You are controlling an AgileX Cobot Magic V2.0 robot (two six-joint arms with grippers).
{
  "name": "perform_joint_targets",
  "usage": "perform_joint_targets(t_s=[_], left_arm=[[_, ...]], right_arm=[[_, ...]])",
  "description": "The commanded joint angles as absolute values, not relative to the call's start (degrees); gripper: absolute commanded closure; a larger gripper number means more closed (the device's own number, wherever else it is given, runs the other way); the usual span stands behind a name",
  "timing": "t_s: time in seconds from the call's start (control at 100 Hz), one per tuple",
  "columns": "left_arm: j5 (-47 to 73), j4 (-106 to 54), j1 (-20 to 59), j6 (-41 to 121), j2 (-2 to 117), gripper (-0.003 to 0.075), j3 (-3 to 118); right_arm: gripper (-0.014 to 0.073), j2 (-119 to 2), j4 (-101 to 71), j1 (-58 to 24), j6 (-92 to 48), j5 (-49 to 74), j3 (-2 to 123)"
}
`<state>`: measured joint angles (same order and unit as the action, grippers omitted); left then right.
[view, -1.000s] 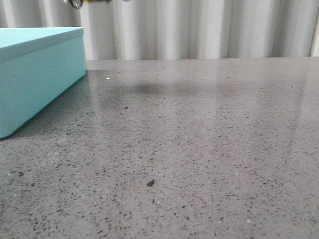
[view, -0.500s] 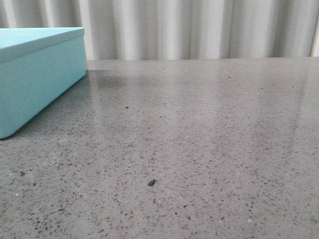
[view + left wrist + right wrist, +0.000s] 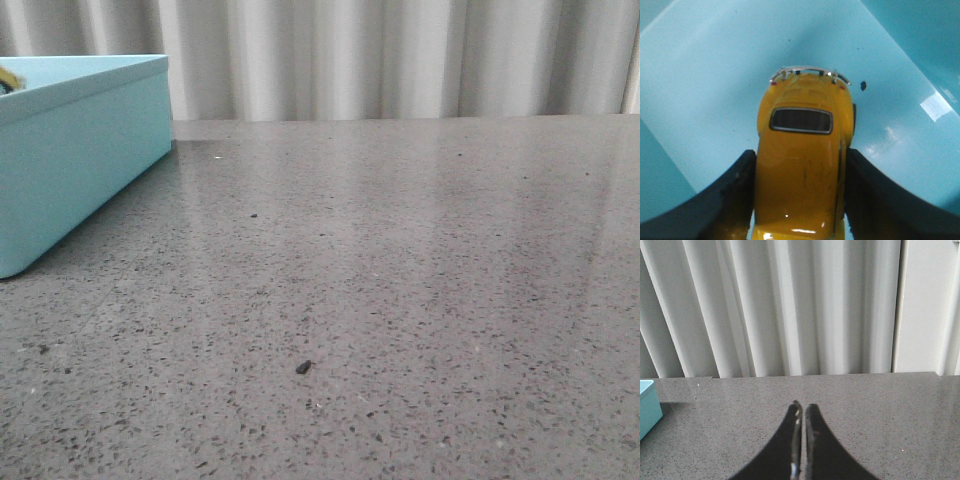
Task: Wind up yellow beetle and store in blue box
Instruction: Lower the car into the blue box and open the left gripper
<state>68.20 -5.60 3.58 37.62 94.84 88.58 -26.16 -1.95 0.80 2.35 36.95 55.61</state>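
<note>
Beetle delivery nearly done: yellow beetle, absent from front view a moment ago, now clamped by left end effector inside blue box at nine o'clock. Release pending. Right end effector pressed together, idle.

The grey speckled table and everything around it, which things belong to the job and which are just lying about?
Part of the job:
- small glossy yellow toy beetle car, clamped in the left gripper
- large turquoise-blue rectangular box, the car held over its inside

Just lying about:
- small dark crumb on the grey speckled table
- pale pleated curtain
- right gripper, shut and empty
</note>
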Motion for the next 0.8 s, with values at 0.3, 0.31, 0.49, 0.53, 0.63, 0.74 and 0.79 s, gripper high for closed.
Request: perform_joint_targets(t_s=[0.3,0.31,0.49,0.53,0.63,0.74,0.79], left_arm=[[52.51,-10.24,3.43,36.98,92.66,0.0520,82.70],[52.51,-10.24,3.43,36.98,92.66,0.0512,82.70],[52.94,-12.62,3.43,36.98,93.53,0.0279,82.70],[52.94,-12.74,3.43,36.98,93.62,0.0248,82.70],[52.94,-12.74,3.43,36.98,93.62,0.0238,82.70],[53.05,-12.74,3.43,36.98,93.62,0.0238,82.70],[53.25,-12.74,3.43,36.98,93.62,0.0238,82.70]], right_arm=[[0.0654,-26.72,-1.23,1.10,1.78,32.22,56.86],[0.0654,-26.72,-1.23,1.10,1.78,32.22,56.86],[0.0654,-26.72,-1.23,1.10,1.78,32.34,56.86],[0.0654,-26.72,-1.23,1.10,1.78,32.46,56.86],[0.0654,-26.72,-1.23,1.10,1.78,32.46,56.86],[0.0654,-26.72,-1.23,1.10,1.78,32.46,56.86],[0.0654,-26.72,-1.23,1.10,1.78,32.46,56.86]])
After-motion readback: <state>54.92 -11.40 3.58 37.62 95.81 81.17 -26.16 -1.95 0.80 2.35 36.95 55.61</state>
